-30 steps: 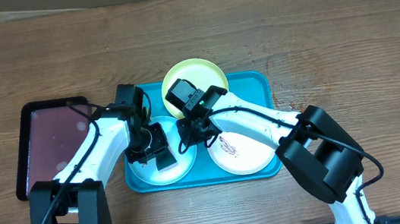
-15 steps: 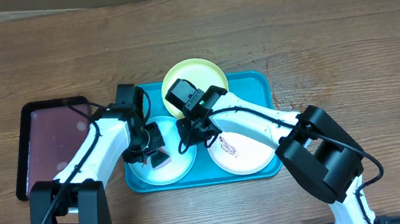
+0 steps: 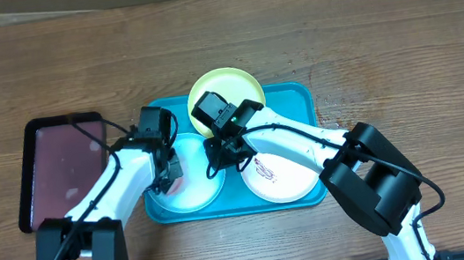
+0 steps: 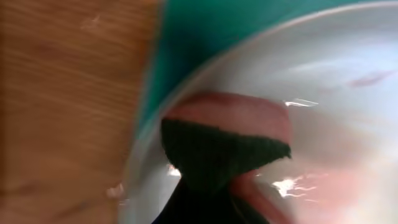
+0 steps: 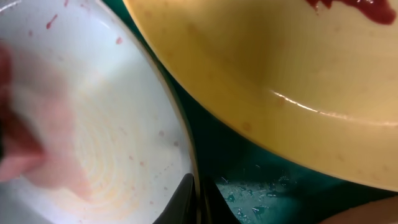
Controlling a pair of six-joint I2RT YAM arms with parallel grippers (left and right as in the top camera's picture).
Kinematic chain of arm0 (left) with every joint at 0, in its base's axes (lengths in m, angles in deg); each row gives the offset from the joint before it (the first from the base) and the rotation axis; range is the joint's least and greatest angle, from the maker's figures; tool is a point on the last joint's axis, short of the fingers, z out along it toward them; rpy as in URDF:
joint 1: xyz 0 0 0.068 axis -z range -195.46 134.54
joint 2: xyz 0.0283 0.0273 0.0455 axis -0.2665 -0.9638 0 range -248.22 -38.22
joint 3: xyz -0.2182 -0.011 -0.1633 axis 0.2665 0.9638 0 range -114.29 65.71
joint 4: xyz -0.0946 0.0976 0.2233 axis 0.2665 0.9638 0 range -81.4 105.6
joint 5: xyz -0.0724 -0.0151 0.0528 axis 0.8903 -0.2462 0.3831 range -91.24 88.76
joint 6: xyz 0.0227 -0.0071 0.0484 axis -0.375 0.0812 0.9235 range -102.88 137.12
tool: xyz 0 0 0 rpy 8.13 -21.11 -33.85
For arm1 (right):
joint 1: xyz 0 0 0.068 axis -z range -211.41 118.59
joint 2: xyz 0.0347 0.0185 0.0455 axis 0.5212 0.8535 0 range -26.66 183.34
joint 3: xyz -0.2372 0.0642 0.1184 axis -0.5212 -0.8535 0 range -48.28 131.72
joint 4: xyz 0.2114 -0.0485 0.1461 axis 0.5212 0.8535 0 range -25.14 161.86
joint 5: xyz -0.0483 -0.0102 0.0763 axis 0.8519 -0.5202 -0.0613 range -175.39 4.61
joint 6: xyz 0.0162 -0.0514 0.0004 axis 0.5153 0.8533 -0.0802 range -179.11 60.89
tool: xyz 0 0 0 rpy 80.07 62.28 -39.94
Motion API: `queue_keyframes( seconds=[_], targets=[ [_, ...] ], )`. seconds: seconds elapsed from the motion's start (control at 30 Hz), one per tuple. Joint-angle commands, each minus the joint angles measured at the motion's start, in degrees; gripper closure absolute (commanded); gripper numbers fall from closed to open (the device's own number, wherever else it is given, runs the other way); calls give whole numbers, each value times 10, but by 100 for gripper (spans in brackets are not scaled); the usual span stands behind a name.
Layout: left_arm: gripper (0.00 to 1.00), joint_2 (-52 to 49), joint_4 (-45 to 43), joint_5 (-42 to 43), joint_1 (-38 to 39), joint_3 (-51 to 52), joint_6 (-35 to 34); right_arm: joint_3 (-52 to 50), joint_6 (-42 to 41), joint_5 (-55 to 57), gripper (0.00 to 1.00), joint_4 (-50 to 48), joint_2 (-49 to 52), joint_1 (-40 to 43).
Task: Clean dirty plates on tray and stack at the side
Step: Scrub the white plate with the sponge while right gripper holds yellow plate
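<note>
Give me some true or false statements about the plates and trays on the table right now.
The lime green round plastic plate lies at the far end of the large turquoise rectangular plastic tray. True.
The white round plastic plate is stacked on the light blue round plastic plate. False: they lie side by side.
The left tool is over the light blue plate. True.
The dark maroon tray lies right of the turquoise tray. False: left.

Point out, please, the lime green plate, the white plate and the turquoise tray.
lime green plate [image 3: 240,83], overhead view, bare upper right of its inside.
white plate [image 3: 293,178], overhead view, right part of its inside.
turquoise tray [image 3: 296,104], overhead view, bare floor near its upper right corner.
</note>
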Motion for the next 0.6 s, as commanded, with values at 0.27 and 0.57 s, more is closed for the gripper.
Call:
queue_keyframes(
  seconds=[0.27, 0.57],
  targets=[
    [96, -26, 122, 102, -13, -183, 72, -3, 4, 11, 96, 7, -2, 6],
    [96, -32, 71, 274, -13, -115, 89, -3, 4, 10, 96, 7, -2, 9]
  ],
)
